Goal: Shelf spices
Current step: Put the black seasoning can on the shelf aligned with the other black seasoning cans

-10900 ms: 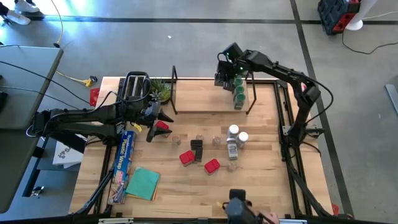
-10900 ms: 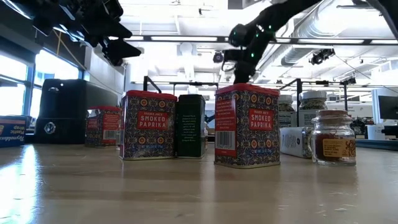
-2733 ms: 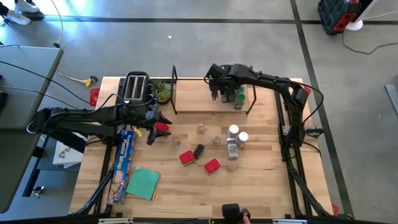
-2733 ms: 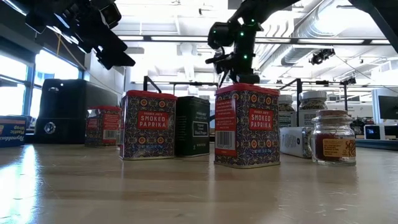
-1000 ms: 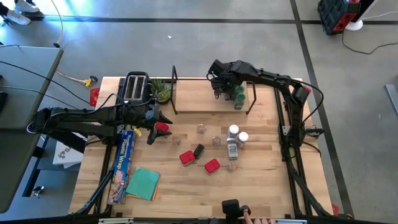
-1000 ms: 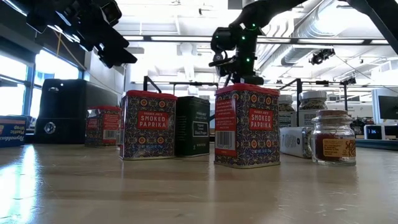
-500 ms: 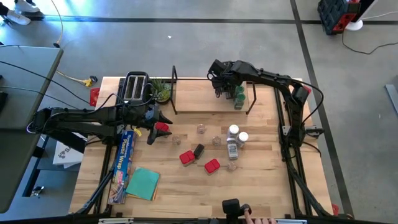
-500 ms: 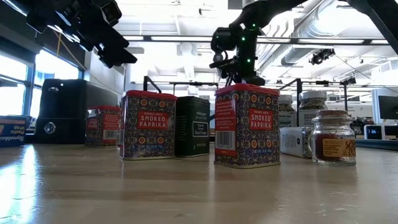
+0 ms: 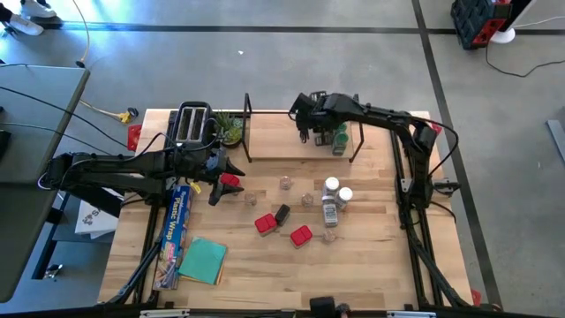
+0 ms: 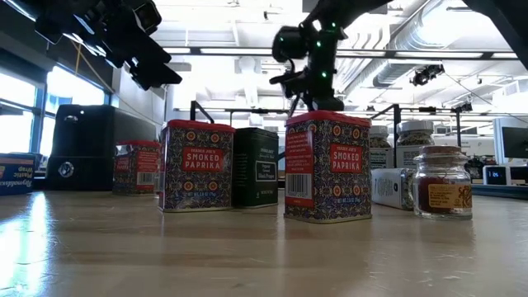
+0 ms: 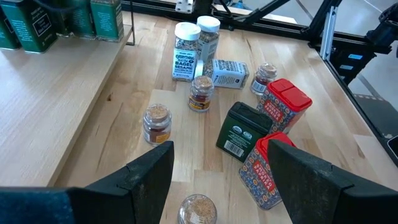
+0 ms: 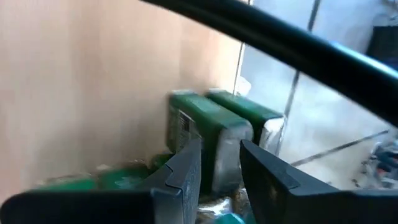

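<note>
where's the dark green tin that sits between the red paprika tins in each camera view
high view: dark green tin at mid-table, tilted, between two red paprika tins.
low view: upright, between the two paprika tins.
left wrist view: beyond the left gripper, tin at.
right wrist view: not in it.
Shared landmark: the paprika tins.

The shelf (image 9: 278, 146) board lies bare across its left and middle; green jars (image 9: 339, 137) crowd its right end, where the right hand (image 9: 306, 131) hangs, gripping one of them. On the worktop (image 9: 371, 256), red tins (image 9: 300, 235) and small jars (image 9: 332, 187) clutter the centre; the front right stays open.
</note>
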